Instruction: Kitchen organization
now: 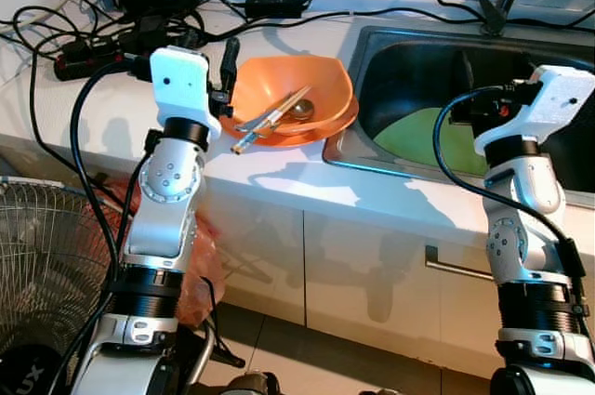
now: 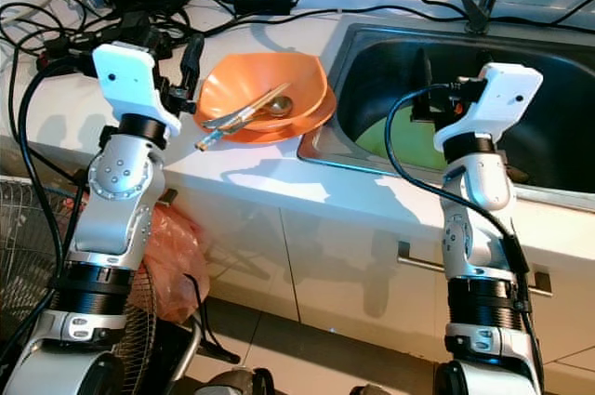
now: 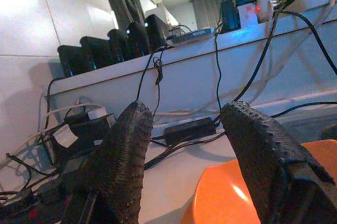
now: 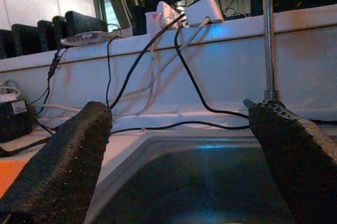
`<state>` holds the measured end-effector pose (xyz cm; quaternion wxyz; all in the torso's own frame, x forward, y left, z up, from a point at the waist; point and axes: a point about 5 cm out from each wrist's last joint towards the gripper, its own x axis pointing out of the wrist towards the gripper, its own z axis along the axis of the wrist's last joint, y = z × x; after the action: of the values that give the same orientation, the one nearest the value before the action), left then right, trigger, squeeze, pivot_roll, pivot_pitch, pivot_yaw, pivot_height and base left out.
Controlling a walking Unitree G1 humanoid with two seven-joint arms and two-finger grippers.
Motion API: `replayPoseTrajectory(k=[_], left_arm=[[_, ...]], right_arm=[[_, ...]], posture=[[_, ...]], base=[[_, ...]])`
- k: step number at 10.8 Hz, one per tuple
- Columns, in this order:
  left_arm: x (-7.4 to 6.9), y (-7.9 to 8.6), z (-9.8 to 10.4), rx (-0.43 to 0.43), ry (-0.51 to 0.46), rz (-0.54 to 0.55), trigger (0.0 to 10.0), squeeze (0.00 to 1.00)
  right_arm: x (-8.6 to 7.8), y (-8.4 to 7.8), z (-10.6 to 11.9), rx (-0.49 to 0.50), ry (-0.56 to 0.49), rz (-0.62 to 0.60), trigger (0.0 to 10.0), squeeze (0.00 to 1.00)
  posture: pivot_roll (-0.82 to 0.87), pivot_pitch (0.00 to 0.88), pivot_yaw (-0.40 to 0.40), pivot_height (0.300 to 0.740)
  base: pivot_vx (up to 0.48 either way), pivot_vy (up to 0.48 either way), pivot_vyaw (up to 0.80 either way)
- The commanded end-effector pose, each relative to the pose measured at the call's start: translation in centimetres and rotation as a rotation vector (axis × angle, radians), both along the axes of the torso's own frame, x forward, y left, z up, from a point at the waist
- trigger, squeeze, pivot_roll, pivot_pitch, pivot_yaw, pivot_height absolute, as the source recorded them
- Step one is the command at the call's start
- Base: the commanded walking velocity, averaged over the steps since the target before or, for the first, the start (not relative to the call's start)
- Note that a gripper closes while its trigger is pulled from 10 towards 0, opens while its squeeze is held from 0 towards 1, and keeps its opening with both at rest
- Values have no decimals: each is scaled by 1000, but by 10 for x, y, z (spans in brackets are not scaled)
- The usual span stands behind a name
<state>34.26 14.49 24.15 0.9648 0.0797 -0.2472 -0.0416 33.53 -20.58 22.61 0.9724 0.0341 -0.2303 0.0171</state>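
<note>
I judge the step as approach: my left claw (image 1: 226, 79) hovers open, empty, beside the orange bowl (image 1: 290, 88) holding chopsticks (image 1: 270, 121) and a spoon on the surface (image 1: 279, 177). Next I must seat its rim between the fingers. My right claw (image 4: 179, 155) gapes over the sink (image 1: 409, 70). The fan (image 1: 37, 265) reads "UX".
</note>
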Motion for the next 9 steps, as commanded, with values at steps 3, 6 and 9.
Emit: replayPoseTrajectory(k=[3,6,9], left_arm=[[-3,6,3,1,-14,33,10000,0],[-4,7,5,-3,-22,38,10000,0],[-3,6,6,-5,-25,37,10000,0]], right_arm=[[2,2,6,-12,-21,12,10000,0],[2,2,6,-13,-19,11,10000,0],[3,0,6,-7,-15,8,10000,0]], posture=[[67,101,76,740],[69,106,76,740],[66,104,76,740]], base=[[0,0,165],[0,0,573],[0,0,185]])
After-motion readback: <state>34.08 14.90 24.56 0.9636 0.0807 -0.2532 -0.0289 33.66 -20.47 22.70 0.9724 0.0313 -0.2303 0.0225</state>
